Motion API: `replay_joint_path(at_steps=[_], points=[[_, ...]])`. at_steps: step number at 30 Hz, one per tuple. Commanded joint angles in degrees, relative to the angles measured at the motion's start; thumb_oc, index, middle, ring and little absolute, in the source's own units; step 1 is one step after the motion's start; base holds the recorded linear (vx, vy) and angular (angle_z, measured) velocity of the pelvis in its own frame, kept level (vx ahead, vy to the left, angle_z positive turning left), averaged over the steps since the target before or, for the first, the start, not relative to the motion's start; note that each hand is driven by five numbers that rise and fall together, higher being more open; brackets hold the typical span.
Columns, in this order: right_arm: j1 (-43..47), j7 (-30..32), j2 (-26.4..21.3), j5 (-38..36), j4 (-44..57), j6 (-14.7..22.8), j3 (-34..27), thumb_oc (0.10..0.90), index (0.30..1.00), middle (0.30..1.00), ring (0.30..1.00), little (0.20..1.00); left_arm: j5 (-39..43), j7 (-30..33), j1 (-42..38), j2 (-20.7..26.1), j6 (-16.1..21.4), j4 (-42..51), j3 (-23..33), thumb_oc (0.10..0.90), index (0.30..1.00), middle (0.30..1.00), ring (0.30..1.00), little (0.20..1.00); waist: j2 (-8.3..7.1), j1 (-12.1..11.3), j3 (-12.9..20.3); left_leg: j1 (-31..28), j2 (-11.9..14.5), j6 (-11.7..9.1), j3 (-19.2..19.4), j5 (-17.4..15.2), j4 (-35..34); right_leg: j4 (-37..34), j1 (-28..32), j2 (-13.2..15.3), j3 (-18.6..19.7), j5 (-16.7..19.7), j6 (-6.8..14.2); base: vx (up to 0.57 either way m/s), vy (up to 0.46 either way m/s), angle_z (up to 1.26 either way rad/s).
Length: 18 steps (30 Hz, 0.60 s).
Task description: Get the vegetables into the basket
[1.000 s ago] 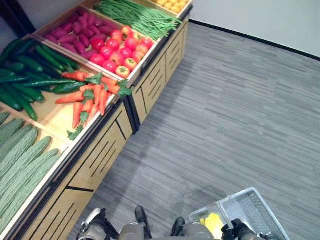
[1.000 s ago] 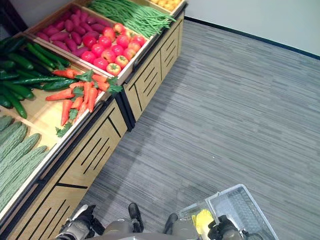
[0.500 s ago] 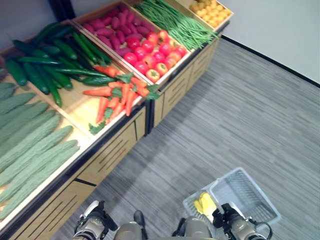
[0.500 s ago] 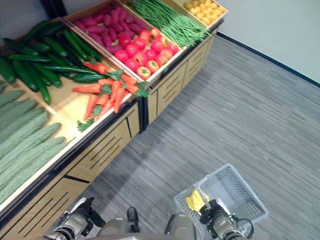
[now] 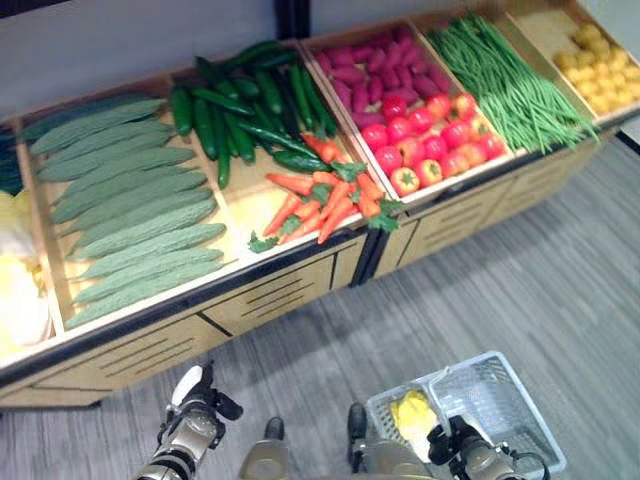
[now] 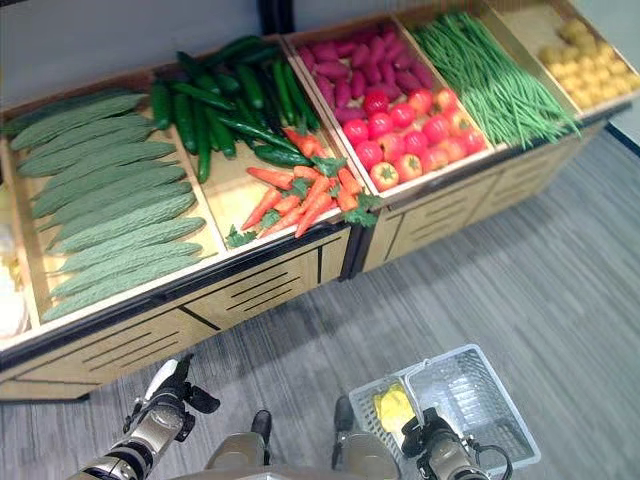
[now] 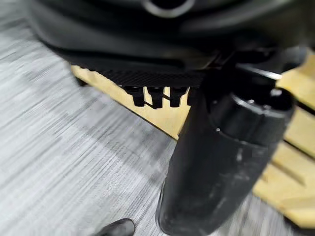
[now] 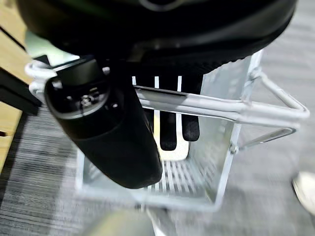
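A long wooden produce stand (image 5: 270,300) is seen on grey striped floor (image 5: 560,290), its bins divided by slats. Bitter gourds (image 5: 130,200) are laid in one bin; cucumbers (image 5: 240,110) and carrots (image 5: 320,200) share the next. Purple sweet potatoes (image 5: 360,70) and tomatoes (image 5: 430,145) follow, then green beans (image 5: 510,85) and yellow fruit (image 5: 600,70). Pale cabbage (image 5: 15,290) is stacked at the far left.
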State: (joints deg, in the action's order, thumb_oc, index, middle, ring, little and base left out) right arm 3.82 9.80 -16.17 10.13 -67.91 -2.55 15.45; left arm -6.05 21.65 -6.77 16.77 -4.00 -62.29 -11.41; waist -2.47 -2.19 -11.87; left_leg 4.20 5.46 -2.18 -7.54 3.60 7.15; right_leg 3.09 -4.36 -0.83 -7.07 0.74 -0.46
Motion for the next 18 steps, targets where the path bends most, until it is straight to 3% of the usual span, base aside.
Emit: replay_joint_path(at_steps=[1,3,6,8,15,18], points=[[-2.84,1.80,-1.94,-2.85,1.84,0.63,0.62,0.400,0.300,0.300,0.300,0.300,6.05,3.13,0.98,1.18,-0.12,-1.24,4.12,0.900,1.000,1.000,1.000,1.000,-2.65,1.26,-0.43,-0.97,-4.30,2.05,3.46,-6.33,1.95,1.65,1.30,3.60,2.48,-4.87,3.36,0.05,-0.291,0.52],[-2.75,1.49,-2.67,-3.23,1.68,0.24,0.06,0.400,0.300,0.300,0.300,0.300,7.04,2.08,0.77,-0.06,-0.39,-2.76,4.38,0.900,1.000,1.000,1.000,1.000,-2.33,1.78,-0.55,-1.45,-3.11,1.76,8.28,-4.75,0.81,0.57,3.44,3.82,-0.39,-5.47,2.75,0.05,-0.225,0.62],[-3.30,0.93,-3.41,-2.68,1.25,-0.44,-0.38,0.400,0.300,0.300,0.300,0.300,5.88,0.20,1.50,-1.11,-1.42,-3.23,3.93,0.900,1.000,1.000,1.000,1.000,-1.68,3.12,0.08,-3.41,-0.74,0.93,18.85,-3.37,-2.70,-0.54,5.52,3.72,-4.30,-6.78,2.00,0.04,-0.173,1.11],[-4.22,0.77,-3.53,-2.47,0.69,-1.02,-1.07,0.400,0.300,0.300,0.300,0.300,4.32,-1.13,2.25,-1.54,-1.50,-2.13,2.93,0.900,1.000,1.000,1.000,1.000,-1.14,4.03,0.79,-4.35,-0.12,-0.23,23.00,-1.68,-5.97,-0.39,6.25,3.60,-7.16,-7.99,1.62,0.03,-0.110,1.18],[-4.79,0.80,-3.11,-2.10,-0.49,-1.34,-1.42,0.400,0.300,0.300,0.300,0.300,4.19,-2.12,3.32,-1.87,-1.22,0.27,2.26,0.900,1.000,1.000,1.000,1.000,-0.59,4.15,2.07,-7.15,0.39,-0.95,23.20,-0.20,-10.84,-1.32,7.72,3.23,-10.03,-8.82,1.50,0.03,0.007,0.28],[-4.33,0.61,-3.27,-1.22,-1.28,-1.48,-1.57,0.400,0.300,0.300,0.300,0.300,4.88,-2.56,4.00,-1.16,-0.39,5.53,2.47,0.900,1.000,1.000,1.000,1.000,0.03,3.60,2.50,-8.38,-0.53,-0.71,22.97,-1.04,-12.13,-4.87,9.76,3.84,-10.20,-6.73,2.69,0.04,0.156,0.02]])
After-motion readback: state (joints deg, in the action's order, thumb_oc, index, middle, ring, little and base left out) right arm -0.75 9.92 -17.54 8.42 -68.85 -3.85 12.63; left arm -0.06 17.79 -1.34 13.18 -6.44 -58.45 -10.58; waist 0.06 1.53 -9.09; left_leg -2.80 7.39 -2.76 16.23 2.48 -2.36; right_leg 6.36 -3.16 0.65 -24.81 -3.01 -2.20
